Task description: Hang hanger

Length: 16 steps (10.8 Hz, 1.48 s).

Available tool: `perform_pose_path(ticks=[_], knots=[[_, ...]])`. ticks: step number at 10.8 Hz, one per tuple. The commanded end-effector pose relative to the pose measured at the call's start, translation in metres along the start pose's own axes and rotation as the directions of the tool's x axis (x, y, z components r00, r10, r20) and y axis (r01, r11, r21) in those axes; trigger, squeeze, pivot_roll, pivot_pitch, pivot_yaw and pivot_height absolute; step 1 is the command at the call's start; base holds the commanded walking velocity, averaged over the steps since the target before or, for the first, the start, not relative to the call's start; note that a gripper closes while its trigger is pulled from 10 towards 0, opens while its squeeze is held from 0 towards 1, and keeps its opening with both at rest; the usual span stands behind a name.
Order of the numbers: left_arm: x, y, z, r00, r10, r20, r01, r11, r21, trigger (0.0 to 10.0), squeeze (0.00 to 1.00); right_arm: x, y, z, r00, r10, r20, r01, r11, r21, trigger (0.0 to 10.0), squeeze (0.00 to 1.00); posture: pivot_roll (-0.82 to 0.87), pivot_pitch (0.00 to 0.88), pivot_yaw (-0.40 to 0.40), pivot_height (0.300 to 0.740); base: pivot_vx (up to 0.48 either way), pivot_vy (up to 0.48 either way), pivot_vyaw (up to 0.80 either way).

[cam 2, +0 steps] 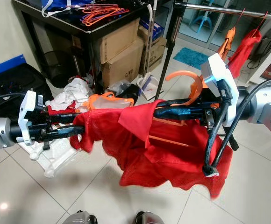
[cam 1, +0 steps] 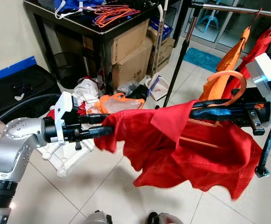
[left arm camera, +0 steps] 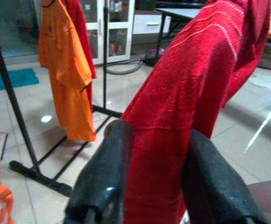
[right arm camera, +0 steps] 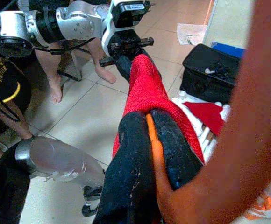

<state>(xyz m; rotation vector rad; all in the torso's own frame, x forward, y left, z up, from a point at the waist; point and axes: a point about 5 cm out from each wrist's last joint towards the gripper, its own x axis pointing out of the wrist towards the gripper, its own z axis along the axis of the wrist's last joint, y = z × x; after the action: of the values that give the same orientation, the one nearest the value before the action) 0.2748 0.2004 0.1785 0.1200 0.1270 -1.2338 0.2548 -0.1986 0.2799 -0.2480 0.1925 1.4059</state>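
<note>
A red shirt [cam 1: 187, 149] hangs between my two arms on an orange hanger [cam 1: 229, 81] whose hook curves up above my right gripper. My right gripper [cam 1: 196, 113] is shut on the orange hanger [right arm camera: 153, 140], its fingers partly under the cloth. My left gripper [cam 1: 107, 125] is open around the shirt's left edge; the red cloth [left arm camera: 173, 121] sits between its black fingers [left arm camera: 103, 182]. A metal clothes rail [cam 1: 238, 9] on a black stand runs across the upper right, with an orange shirt [cam 1: 229, 60] and a red garment [cam 1: 261, 44] hanging from it.
A black table [cam 1: 79, 23] with loose orange hangers [cam 1: 114, 14] stands at the back left, cardboard boxes [cam 1: 131, 56] under it. Clothes [cam 1: 98, 95] and a white plastic item lie on the tiled floor. A black bag [cam 1: 18, 88] sits left. A person's bare legs [right arm camera: 56, 70] stand behind me.
</note>
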Motion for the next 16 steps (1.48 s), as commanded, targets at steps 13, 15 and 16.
perform_pose_path(ticks=[13, 15, 16], knots=[[-0.041, 0.0, 0.017, 0.99, 0.138, 0.013, -0.138, 0.99, -0.003, 0.0, 0.0, -0.008, -0.002, 0.003, 0.999, -0.035, -0.004, 0.035, 0.999, -0.035, 10.0, 0.0, -0.02, 0.075, -0.05, 0.74, 0.0, 0.0, 0.0], [-0.055, 0.003, 0.017, 0.982, 0.187, 0.002, -0.187, 0.982, 0.002, 0.0, 0.0, -0.008, -0.004, 0.003, 0.999, -0.039, -0.007, 0.038, 0.999, -0.037, 10.0, 0.0, -0.02, 0.074, -0.053, 0.74, 0.0, 0.0, 0.0], [-0.058, 0.003, 0.017, 0.98, 0.199, -0.002, -0.199, 0.98, 0.0, 0.0, 0.0, -0.008, -0.004, 0.003, 0.999, -0.04, -0.008, 0.039, 0.998, -0.038, 10.0, 0.0, -0.02, 0.074, -0.054, 0.74, 0.0, 0.0, 0.0]])
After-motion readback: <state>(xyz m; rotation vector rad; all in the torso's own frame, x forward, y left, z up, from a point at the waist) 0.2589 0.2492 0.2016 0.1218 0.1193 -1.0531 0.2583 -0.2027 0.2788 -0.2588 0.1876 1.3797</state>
